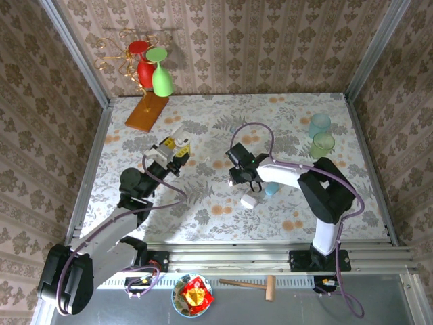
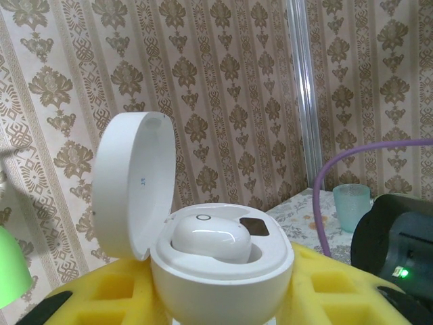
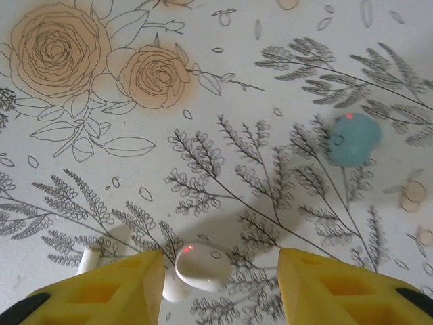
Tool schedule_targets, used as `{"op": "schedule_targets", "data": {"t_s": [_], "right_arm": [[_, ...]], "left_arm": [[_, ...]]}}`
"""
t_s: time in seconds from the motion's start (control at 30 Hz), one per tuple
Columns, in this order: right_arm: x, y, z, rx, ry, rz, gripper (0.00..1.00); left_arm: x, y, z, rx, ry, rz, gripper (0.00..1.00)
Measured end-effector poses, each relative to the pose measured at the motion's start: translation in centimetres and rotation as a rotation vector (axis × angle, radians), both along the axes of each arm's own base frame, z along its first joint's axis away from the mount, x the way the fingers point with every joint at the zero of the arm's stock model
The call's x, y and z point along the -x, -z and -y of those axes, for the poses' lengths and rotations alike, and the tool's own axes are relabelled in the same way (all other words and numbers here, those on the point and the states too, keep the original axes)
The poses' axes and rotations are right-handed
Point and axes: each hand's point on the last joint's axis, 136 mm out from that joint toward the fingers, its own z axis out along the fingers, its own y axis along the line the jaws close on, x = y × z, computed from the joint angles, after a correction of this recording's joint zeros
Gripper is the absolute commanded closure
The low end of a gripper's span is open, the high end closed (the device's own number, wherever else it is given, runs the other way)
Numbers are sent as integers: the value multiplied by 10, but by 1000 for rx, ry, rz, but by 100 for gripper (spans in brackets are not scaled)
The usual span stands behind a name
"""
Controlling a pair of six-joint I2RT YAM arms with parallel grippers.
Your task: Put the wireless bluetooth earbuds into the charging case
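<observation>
On the flowered table [image 1: 203, 115], the right arm [image 1: 325, 193] folds its elbow at the right and reaches left toward the middle, wrist pitched down. The left arm [image 1: 115, 233] stretches out from the near left corner, wrist tipped up. The left gripper [image 1: 174, 147] is clamped on the charging case [image 2: 216, 277], held upright left of centre with its lid [image 2: 132, 183] raised and a glossy white bud [image 2: 210, 240] seated inside. The right gripper [image 3: 218, 261] hovers, jaws apart, astride the white earbud [image 3: 203, 269]. That earbud lies on the table near of centre, closer to one yellow finger [image 3: 101, 298], with its long axis running roughly finger to finger. The light-blue earbud [image 3: 352, 139] lies just beyond, to the far right. The right arm is plainly the nearer, and a pick looks to need only a short drop and a squeeze.
</observation>
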Motion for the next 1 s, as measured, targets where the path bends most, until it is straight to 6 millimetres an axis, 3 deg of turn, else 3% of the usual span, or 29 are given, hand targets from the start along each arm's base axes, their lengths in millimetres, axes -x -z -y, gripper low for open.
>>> {"op": "schedule_targets", "data": {"t_s": [0.17,0.27,0.47,0.73,1.0], "right_arm": [[10,-25,9,-121,128,42,51],[18,-30,7,-237,219,29,51],[26,-18,-11,-402,322,-74,57],[27,10,-13,-395,375,-149,61],[8,11,-17,-392,377,-137,64]], "left_arm": [[0,-3,1,0,1,8,78],[2,-1,8,-4,22,0,78],[2,2,11,-8,32,-7,78],[4,-1,10,-9,30,6,78],[5,-4,9,-8,26,18,78]]}}
